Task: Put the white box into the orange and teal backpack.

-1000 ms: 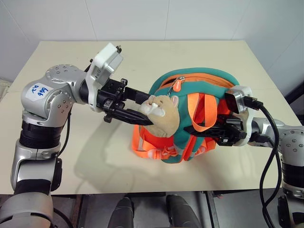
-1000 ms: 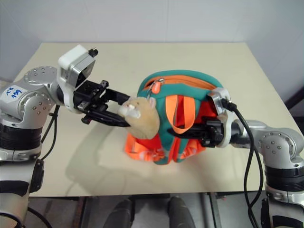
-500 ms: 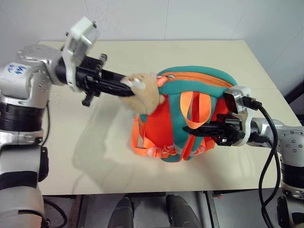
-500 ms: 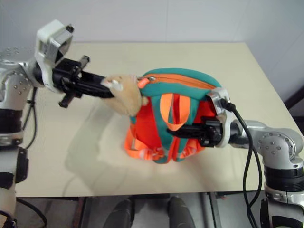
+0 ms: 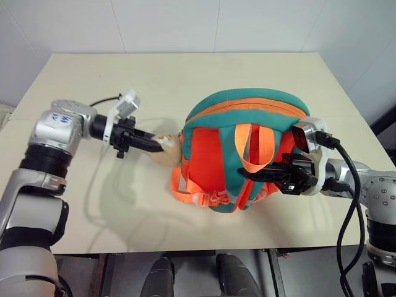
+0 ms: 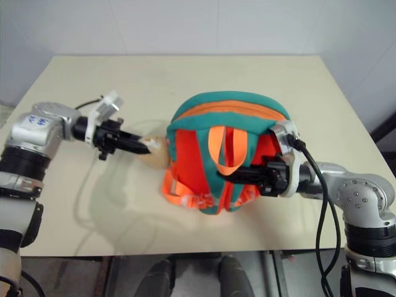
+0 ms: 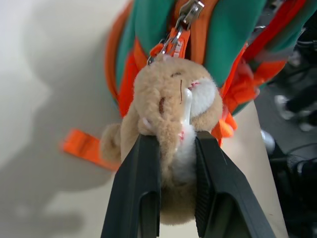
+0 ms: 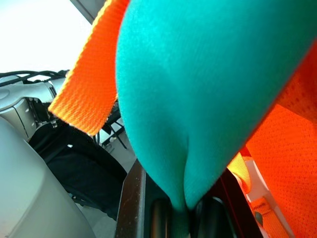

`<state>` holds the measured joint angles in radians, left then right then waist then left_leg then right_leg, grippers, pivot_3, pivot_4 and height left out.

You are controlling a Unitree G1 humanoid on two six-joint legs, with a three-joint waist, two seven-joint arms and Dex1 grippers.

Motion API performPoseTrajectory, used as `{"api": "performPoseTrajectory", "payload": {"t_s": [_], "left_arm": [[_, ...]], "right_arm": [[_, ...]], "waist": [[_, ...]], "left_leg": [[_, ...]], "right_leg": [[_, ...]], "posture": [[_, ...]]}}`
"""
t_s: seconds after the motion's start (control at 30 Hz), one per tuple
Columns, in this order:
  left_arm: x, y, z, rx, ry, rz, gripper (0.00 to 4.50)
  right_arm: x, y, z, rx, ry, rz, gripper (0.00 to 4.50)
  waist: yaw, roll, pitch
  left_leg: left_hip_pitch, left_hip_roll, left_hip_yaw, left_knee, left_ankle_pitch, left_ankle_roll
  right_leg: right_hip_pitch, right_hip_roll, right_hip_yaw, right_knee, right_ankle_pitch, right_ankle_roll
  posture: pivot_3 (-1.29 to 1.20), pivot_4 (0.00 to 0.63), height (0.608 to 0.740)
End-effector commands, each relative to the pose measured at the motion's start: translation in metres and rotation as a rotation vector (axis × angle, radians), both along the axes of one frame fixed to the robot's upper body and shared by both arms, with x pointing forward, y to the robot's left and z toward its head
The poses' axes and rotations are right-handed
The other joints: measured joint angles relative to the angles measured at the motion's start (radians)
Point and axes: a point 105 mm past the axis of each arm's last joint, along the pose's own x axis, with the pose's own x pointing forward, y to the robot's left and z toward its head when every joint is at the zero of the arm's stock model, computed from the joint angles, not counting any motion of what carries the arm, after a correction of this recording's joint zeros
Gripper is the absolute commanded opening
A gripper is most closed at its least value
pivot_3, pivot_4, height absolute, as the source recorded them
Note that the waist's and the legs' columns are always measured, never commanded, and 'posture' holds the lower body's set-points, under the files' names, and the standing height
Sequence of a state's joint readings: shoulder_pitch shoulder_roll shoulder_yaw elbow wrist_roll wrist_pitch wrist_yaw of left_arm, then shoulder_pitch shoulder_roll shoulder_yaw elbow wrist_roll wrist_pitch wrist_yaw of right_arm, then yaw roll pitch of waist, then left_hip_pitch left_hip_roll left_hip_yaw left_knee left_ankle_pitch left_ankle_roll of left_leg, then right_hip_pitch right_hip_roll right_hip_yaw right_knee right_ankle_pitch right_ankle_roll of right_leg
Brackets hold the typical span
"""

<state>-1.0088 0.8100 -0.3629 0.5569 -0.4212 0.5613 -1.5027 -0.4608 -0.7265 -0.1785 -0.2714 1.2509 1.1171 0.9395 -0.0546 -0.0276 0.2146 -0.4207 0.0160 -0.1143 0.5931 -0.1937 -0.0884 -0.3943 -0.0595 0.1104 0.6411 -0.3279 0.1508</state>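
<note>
- One backpack (image 5: 244, 154) stands near the table's (image 5: 185, 74) middle.
- Left gripper (image 7: 177, 148) is clamped on its one plush toy (image 7: 173, 114).
- Right gripper (image 5: 257, 175) pinches, seemingly, one teal strap (image 8: 198, 99).

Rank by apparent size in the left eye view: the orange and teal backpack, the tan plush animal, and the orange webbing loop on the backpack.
1. Orange and teal backpack, by far the largest.
2. Orange webbing loop.
3. Tan plush animal, partly hidden behind the left gripper, so its rank against the loop is unsure.
</note>
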Motion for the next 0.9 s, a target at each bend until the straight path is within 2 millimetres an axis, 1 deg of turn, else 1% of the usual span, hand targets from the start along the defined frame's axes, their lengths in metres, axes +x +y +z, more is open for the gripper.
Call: {"api": "performPoseTrajectory", "payload": {"t_s": [0.03, 0.13, 0.17, 0.23, 0.27, 0.3, 0.33, 0.37, 0.4, 0.43, 0.5, 0.57, 0.63, 0.67, 0.7, 0.8, 0.9], "left_arm": [[-0.017, -0.007, -0.027, 0.028, 0.035, -0.122, 0.51], [-0.009, -0.015, -0.009, -0.089, -0.100, -0.100, 0.51], [-0.006, -0.017, 0.000, -0.113, -0.194, -0.103, 0.51], [-0.005, -0.019, 0.016, -0.165, -0.292, -0.101, 0.51], [-0.008, -0.020, 0.024, -0.196, -0.312, -0.103, 0.51], [-0.011, -0.020, 0.028, -0.213, -0.308, -0.102, 1.17], [-0.016, -0.020, 0.031, -0.222, -0.307, -0.109, 1.35], [-0.025, -0.019, 0.030, -0.226, -0.286, -0.134, 1.70], [-0.030, -0.019, 0.030, -0.225, -0.306, -0.149, 2.04], [-0.036, -0.019, 0.030, -0.231, -0.310, -0.160, 2.30], [-0.042, -0.018, 0.029, -0.235, -0.351, -0.156, 2.95], [-0.047, -0.015, 0.028, -0.236, -0.346, -0.144, 3.54], [-0.051, -0.010, 0.028, -0.241, -0.341, -0.126, 4.08], [-0.051, -0.007, 0.027, -0.240, -0.341, -0.110, 4.34], [-0.052, -0.003, 0.026, -0.243, -0.340, -0.088, 4.45], [-0.049, 0.008, 0.021, -0.241, -0.363, -0.013, 4.45], [-0.050, 0.020, 0.018, -0.230, -0.384, 0.028, 4.45]], "right_arm": [[-0.002, -0.003, 0.006, 0.014, -0.022, -0.032, 0.07], [0.007, -0.005, 0.004, -0.027, -0.067, -0.123, 0.07], [0.008, -0.005, 0.002, -0.076, -0.125, -0.143, 0.07], [0.005, -0.005, -0.001, -0.157, -0.223, -0.145, 0.79], [0.004, -0.005, 0.000, -0.167, -0.282, -0.145, 0.96], [0.004, -0.006, 0.002, -0.165, -0.311, -0.156, 1.32], [0.003, -0.007, 0.005, -0.153, -0.340, -0.165, 1.64], [0.003, -0.008, 0.006, -0.152, -0.364, -0.182, 1.99], [0.000, -0.010, 0.006, -0.168, -0.378, -0.179, 2.33], [-0.003, -0.013, 0.004, -0.212, -0.416, -0.180, 2.63], [-0.008, -0.020, 0.000, -0.271, -0.452, -0.182, 3.32], [-0.010, -0.029, -0.001, -0.297, -0.468, -0.207, 3.98], [-0.012, -0.038, -0.003, -0.333, -0.477, -0.216, 4.50], [-0.013, -0.043, -0.003, -0.351, -0.482, -0.227, 4.50], [-0.013, -0.048, -0.003, -0.365, -0.482, -0.240, 4.50], [-0.012, -0.066, -0.002, -0.390, -0.472, -0.315, 4.50], [-0.019, -0.088, -0.001, -0.418, -0.421, -0.384, 4.50]], "waist": [[0.002, 0.000, 0.000], [0.010, 0.000, 0.000], [0.014, 0.000, 0.000], [0.025, 0.000, 0.000], [0.026, 0.000, 0.000], [0.026, 0.000, 0.000], [0.026, 0.000, 0.000], [0.026, 0.000, 0.000], [0.026, 0.000, 0.000], [0.026, 0.000, 0.000], [0.026, 0.000, 0.000], [0.027, 0.000, 0.000], [0.027, 0.000, 0.000], [0.027, 0.000, 0.000], [0.027, 0.000, 0.000], [0.027, 0.000, 0.000], [0.027, 0.000, 0.000]], "left_leg": [[0.000, 0.000, 0.000, 0.000, 0.000, 0.000], [0.000, 0.000, 0.000, 0.001, 0.000, 0.000], [0.000, 0.000, 0.000, 0.001, 0.000, 0.000], [0.000, 0.000, 0.000, 0.002, 0.000, 0.000], [0.000, 0.000, 0.000, 0.002, 0.000, 0.000], [-0.001, 0.000, 0.000, 0.001, 0.000, 0.000], [-0.001, 0.000, 0.000, 0.001, 0.000, 0.000], [-0.001, 0.000, 0.000, 0.001, 0.000, 0.000], [-0.001, -0.001, 0.000, 0.001, 0.000, 0.000], [-0.001, -0.001, 0.000, 0.000, 0.000, 0.000], [-0.001, 0.000, 0.000, -0.001, 0.000, 0.000], [-0.001, 0.000, 0.000, -0.001, 0.000, 0.000], [-0.001, 0.000, 0.000, -0.001, 0.000, 0.000], [-0.001, -0.001, 0.000, 0.000, 0.000, 0.001], [-0.001, -0.001, 0.000, 0.000, 0.000, 0.001], [0.000, 0.000, 0.000, 0.001, 0.000, 0.001], [0.001, 0.000, 0.001, 0.001, 0.000, 0.001]], "right_leg": [[0.000, 0.000, 0.000, 0.000, 0.000, 0.000], [0.000, 0.000, 0.000, 0.001, 0.000, 0.000], [0.000, 0.000, 0.000, 0.001, 0.000, 0.000], [0.000, 0.000, 0.000, 0.001, 0.000, 0.000], [0.000, 0.000, 0.000, 0.001, 0.000, 0.000], [0.000, 0.000, 0.000, 0.000, 0.000, 0.000], [0.000, 0.000, 0.000, -0.001, 0.000, 0.000], [0.000, -0.001, 0.000, -0.001, 0.000, 0.000], [0.000, -0.001, 0.000, -0.002, 0.000, 0.000], [0.000, -0.001, 0.000, -0.002, 0.000, 0.000], [0.000, -0.001, 0.000, -0.003, 0.000, 0.001], [0.000, -0.001, 0.000, -0.003, 0.000, 0.001], [0.000, -0.001, -0.001, -0.003, 0.000, 0.001], [0.001, -0.001, -0.001, -0.003, 0.000, 0.001], [0.001, -0.001, -0.001, -0.003, 0.000, 0.000], [0.002, -0.001, 0.000, -0.003, 0.000, 0.000], [0.002, -0.001, 0.000, -0.003, 0.000, 0.000]], "posture": [[0.00, 0.150, 0.740], [0.00, 0.150, 0.740], [0.00, 0.150, 0.740], [0.00, 0.150, 0.740], [0.00, 0.150, 0.740], [0.00, 0.150, 0.740], [0.00, 0.150, 0.740], [0.00, 0.150, 0.740], [0.00, 0.150, 0.740], [0.00, 0.150, 0.740], [0.00, 0.150, 0.740], [0.00, 0.150, 0.740], [0.00, 0.150, 0.740], [0.00, 0.150, 0.740], [0.00, 0.150, 0.740], [0.00, 0.150, 0.740], [0.00, 0.150, 0.740]]}}
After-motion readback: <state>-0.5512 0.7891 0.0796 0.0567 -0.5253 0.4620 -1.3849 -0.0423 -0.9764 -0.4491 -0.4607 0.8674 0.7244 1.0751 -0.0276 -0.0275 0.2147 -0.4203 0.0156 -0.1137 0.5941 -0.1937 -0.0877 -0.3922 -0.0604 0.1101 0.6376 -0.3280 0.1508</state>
